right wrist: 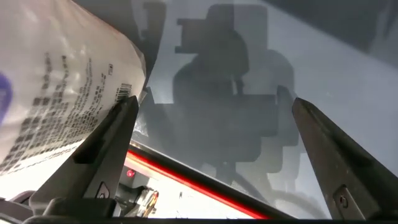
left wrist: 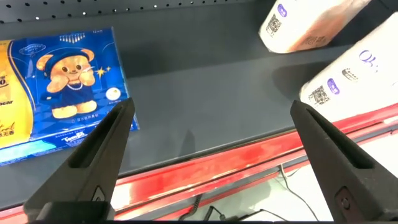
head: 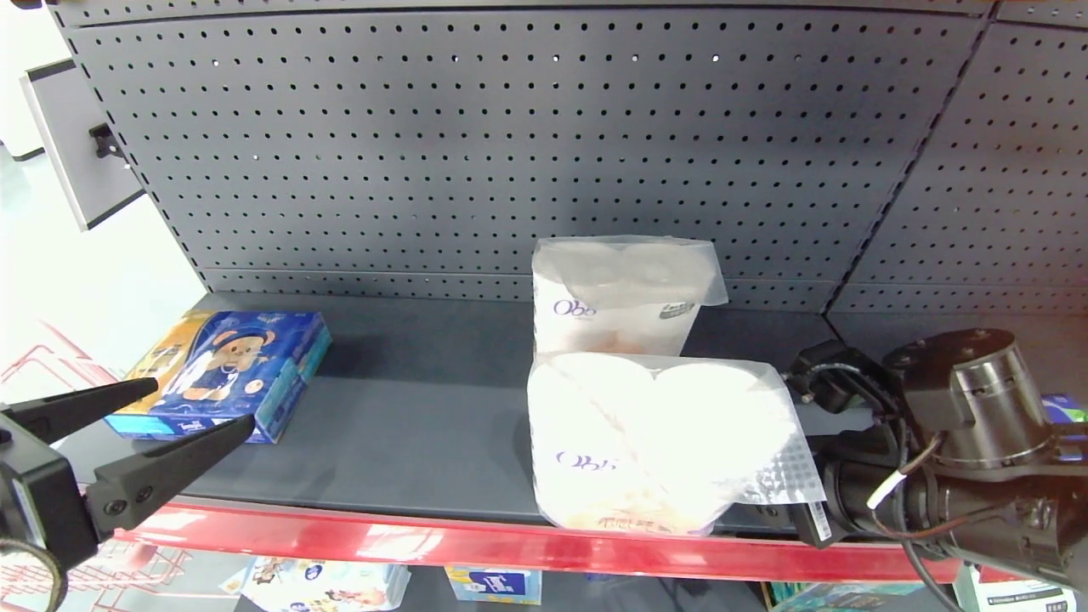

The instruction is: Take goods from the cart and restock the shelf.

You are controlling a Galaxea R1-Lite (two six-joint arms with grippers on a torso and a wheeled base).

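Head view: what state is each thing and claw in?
Blue bear-printed tissue box: lying flat.
Front plastic-wrapped pack of white paper rolls: upright at shelf edge.
Rear plastic-wrapped pack of white paper rolls: upright behind it.
Left gripper: open, empty.
Right gripper: open, beside front pack.

The left gripper (head: 202,405) hangs low on the left, jaws spread wide; the right gripper (right wrist: 216,104) gapes likewise.

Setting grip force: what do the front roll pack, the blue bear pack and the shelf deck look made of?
Front roll pack: thin clear plastic film, glossy and crinkled, over soft white paper rolls. Blue bear pack: probably printed plastic wrap over tissue, slight sheen; could be card. Shelf deck: looks like matte grey painted metal.
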